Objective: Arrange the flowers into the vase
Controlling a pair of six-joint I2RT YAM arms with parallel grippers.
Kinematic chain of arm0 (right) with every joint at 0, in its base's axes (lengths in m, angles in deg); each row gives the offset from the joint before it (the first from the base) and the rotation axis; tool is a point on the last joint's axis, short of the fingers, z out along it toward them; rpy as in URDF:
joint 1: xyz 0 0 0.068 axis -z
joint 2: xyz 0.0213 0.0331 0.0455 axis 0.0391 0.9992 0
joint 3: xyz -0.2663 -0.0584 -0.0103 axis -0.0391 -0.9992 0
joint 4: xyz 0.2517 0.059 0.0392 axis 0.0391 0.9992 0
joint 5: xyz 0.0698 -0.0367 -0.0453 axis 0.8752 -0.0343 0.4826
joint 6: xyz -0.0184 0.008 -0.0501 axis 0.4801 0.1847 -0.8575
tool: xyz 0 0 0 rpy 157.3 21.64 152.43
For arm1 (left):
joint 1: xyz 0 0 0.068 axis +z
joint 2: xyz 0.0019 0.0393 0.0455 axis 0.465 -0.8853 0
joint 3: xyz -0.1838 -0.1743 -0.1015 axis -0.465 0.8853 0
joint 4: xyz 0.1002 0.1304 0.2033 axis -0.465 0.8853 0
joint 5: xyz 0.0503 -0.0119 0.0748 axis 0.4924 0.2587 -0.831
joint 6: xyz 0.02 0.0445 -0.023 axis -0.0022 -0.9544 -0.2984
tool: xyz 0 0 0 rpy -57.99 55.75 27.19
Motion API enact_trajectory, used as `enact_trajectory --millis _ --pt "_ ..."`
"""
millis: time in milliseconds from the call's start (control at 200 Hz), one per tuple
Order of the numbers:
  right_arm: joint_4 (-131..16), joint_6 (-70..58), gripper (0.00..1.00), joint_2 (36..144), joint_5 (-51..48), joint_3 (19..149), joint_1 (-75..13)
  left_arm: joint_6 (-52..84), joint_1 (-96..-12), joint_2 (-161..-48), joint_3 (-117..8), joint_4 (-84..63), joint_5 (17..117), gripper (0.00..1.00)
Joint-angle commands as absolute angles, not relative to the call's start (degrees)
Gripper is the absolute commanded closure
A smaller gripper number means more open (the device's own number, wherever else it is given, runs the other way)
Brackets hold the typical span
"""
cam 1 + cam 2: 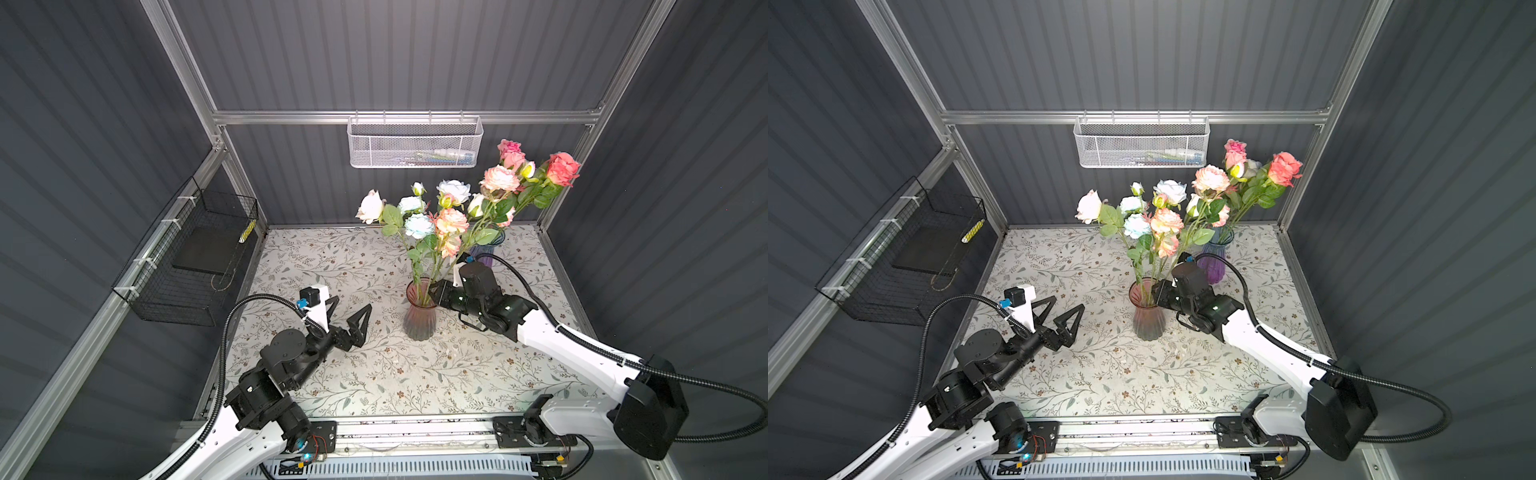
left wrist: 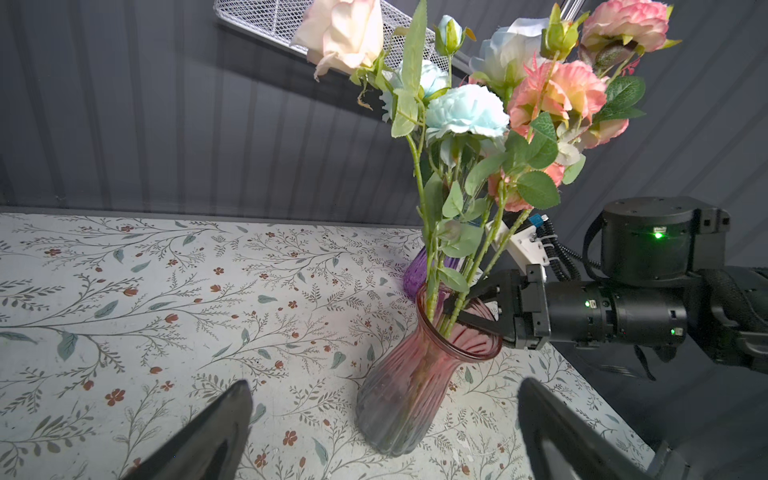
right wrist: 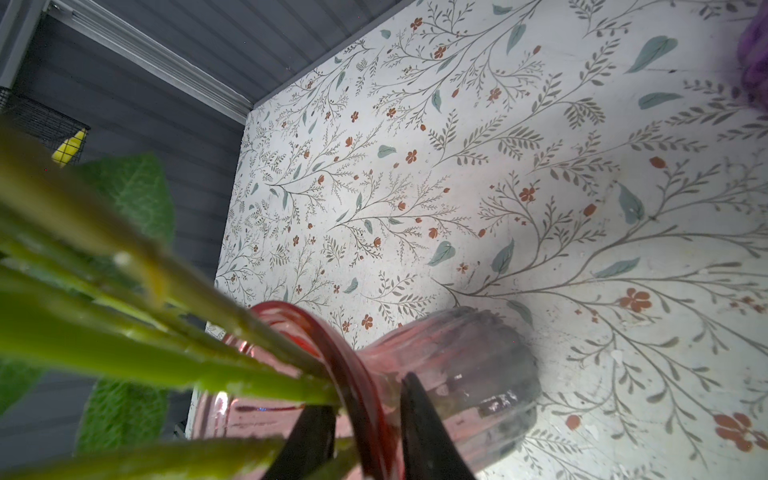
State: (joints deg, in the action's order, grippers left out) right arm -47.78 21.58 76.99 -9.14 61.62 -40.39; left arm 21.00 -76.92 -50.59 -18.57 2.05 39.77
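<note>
Right gripper (image 2: pixel 453 309) is pinched on a stem of the pink, white and blue flowers (image 2: pixel 465 110) in the ribbed pink glass vase (image 2: pixel 415 382), so a sideways tug could tip it (left gripper (image 1: pixel 351 305), wide apart, holds nothing).

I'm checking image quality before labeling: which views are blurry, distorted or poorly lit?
Right wrist view: green stems near the lens badly blurred, floral tabletop sharp. Left wrist view: pink vase crisp. Both top views: tabletop bright, walls dim.
</note>
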Motion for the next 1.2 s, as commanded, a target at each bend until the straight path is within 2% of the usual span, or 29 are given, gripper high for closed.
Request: enact_trajectory --millis 0,185,535,1050,1196 --pt "-46.1 18.9 0.71 79.1 -10.4 63.8 -40.9 19.5 -77.2 -49.9 -19.2 2.7 38.9 0.0" --pt "-45.1 17.8 0.7 81.0 -10.2 66.3 -41.4 19.0 -77.1 -49.8 -19.5 2.9 38.7 0.0" --pt "-39.9 15.4 0.55 77.2 -13.1 67.5 -41.9 18.5 -77.2 -50.1 -20.5 3.0 38.8 0.0" --pt "-32.4 12.1 0.47 66.7 -14.6 67.4 -42.0 17.8 -77.2 -52.4 -24.1 4.2 37.4 0.0" --pt "-28.8 11.3 0.43 59.2 -15.3 65.5 -42.2 17.9 -77.2 -53.7 -26.5 7.1 36.4 0.0"
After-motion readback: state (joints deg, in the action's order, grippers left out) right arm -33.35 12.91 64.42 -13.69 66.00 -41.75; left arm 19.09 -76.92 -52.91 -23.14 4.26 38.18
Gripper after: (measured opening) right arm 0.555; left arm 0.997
